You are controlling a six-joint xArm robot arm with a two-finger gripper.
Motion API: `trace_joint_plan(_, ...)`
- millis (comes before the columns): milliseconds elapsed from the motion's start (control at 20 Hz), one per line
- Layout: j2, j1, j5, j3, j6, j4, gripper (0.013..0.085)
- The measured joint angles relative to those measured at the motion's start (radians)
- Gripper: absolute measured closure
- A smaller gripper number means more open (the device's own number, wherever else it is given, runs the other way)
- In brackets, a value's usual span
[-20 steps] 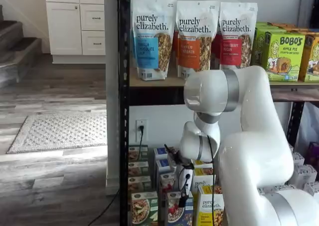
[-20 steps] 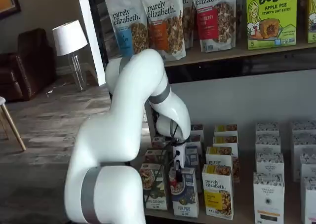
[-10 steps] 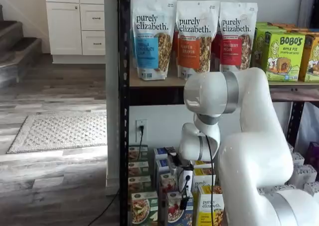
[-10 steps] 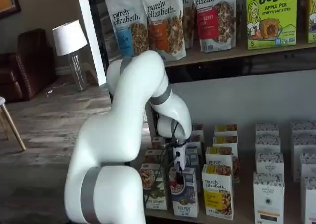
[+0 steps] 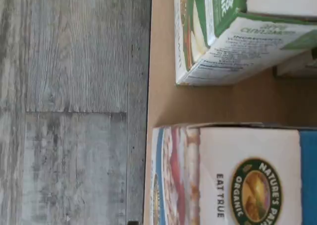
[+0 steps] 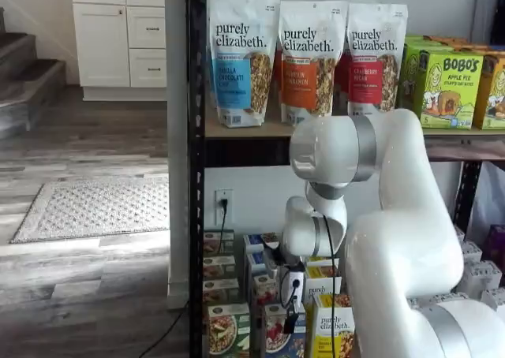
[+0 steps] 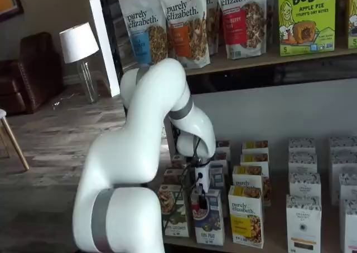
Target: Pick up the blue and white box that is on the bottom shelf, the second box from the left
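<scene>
I have the blue and white box [image 7: 209,219] at the front edge of the bottom shelf [image 7: 279,239], standing upright with its long axis vertical and its printed face, a cereal bowl with red berries, turned outward toward both shelf views. A green-fronted carton [image 7: 174,211] stands just beside it on one side and a yellow purely elizabeth carton [image 7: 246,215] on the other, with more cartons lined up behind each of them.

The gripper [image 7: 202,196] hangs from the white arm [image 7: 150,125] straight above the blue box, its black fingers pointing down around the box's top. In a shelf view the fingers [image 6: 290,323] overlap the box's upper front, but I cannot tell whether they touch it. I cannot make out a gap between the fingers in either shelf view because they are small and dark against the cartons; going by what I have, the jaws stand spread wide with the box's top between them, and the box sits on the shelf.

In the wrist view I look down on the box's white top panel [image 5: 237,175], with a round organic logo, a blue strip along one edge, and the berry-printed front facing the grey plank floor [image 5: 74,106]. The green carton [image 5: 223,36] lies apart from it across a strip of tan shelf board [image 5: 163,101].
</scene>
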Motion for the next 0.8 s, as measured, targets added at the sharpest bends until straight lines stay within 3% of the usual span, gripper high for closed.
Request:
trace_joint_plan(200, 0.001, 0.000, 0.007, -0.003, 0.010, -0.012, 0.0130)
trace_joint_plan(400, 0.000, -0.002, 0.010, -0.001, 0.013, -0.017, 0.0250)
trace_joint_plan(500, -0.002, -0.002, 0.009, 0.001, 0.014, -0.017, 0.0250)
trace_joint_plan(650, -0.002, -0.002, 0.013, 0.001, 0.015, -0.019, 0.0330)
trace_joint_plan(800, -0.002, 0.000, 0.014, 0.000, 0.021, -0.023, 0.0330)
